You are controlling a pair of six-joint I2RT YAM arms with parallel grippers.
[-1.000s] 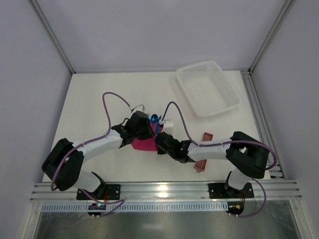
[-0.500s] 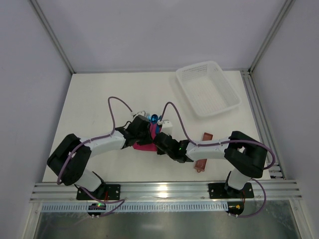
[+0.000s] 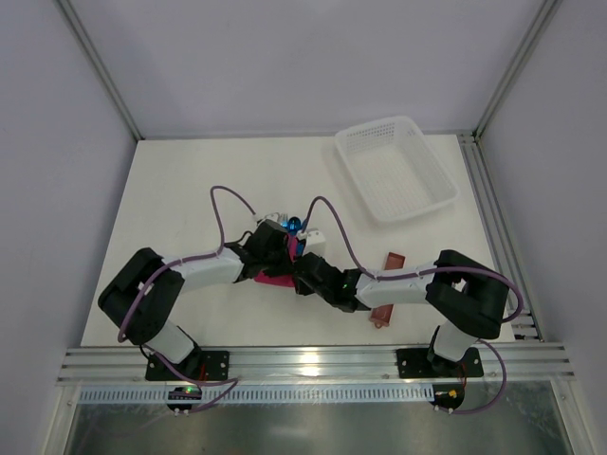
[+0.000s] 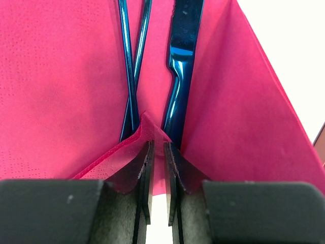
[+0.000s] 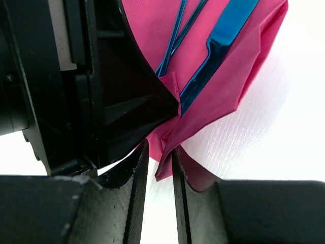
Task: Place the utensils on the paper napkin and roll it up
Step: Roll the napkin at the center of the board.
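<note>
Count: 3 blue utensils, 2 slim handles plus 1 wider piece. 1 pink napkin. 1 white mesh basket. 1 reddish-brown sleeve. 2 claws: left claw, right claw.

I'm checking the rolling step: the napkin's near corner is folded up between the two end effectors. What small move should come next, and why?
Probably the left end effector should carry the folded corner of the paper napkin forward over the utensils. The corner covers only their near tips, and the right end effector has its jaws slightly apart around the edge.
</note>
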